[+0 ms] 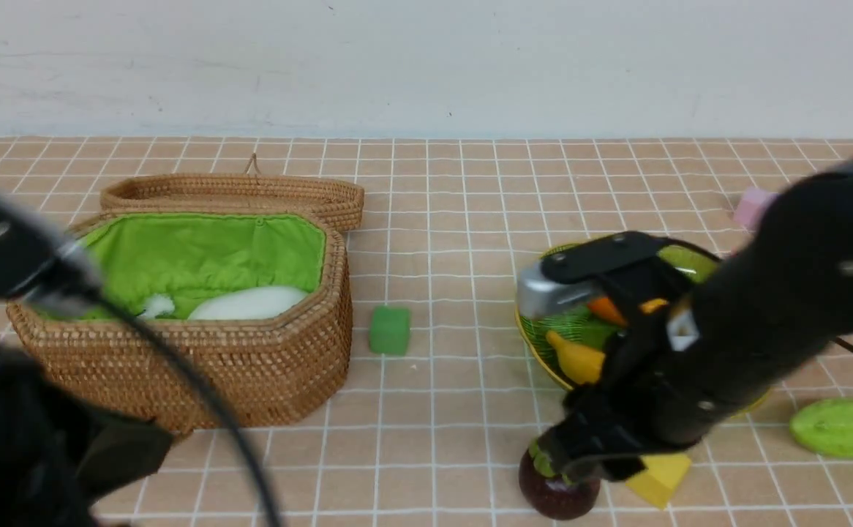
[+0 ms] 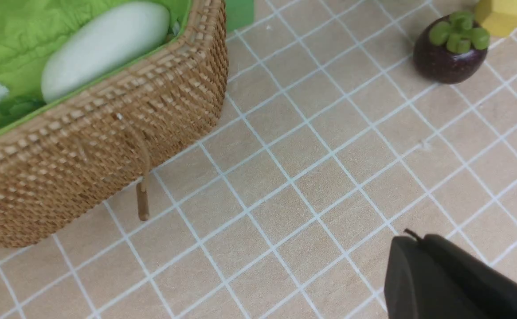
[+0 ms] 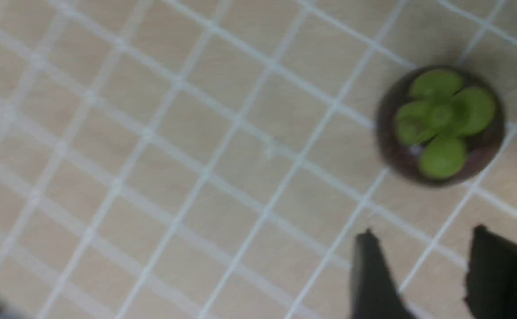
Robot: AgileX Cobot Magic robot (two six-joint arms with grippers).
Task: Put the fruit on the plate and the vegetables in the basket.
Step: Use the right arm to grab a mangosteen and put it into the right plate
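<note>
Right hand [image 3: 424,232] first: its fingers stand apart with nothing between them, close by the mangosteen [image 3: 440,126]. That dark purple fruit sits on the bench [image 1: 441,439], green cap upward, and going for it looks like the step in hand. I would expect a light, hard shell with no give (it is a toy, after all), smooth enough to roll or slip from a pinch placed too high. Best to straddle the round body at its widest part, a finger on each side, and leave the cap's lobes alone; they would make a poor handle. Breakage seems a small worry.

Just beside it lies a yellow cube [image 1: 658,479], which a wide finger could nudge. Beyond is the green plate [image 1: 573,322], with the banana [image 1: 576,359] in it and orange pieces partly hidden behind the arm (I cannot safely name each one). Its shallow, woven-looking body does not look especially breakable, though a low, soft release would suit it. The cucumber [image 1: 843,428] lies on the bench on the robot's right, outside the plate.

On the other side, the radish [image 1: 251,302] rests in the lined wicker basket [image 1: 251,366]. The left hand [image 2: 418,241] has its fingers together, holding nothing. No brand, label or writing can be read anywhere.
</note>
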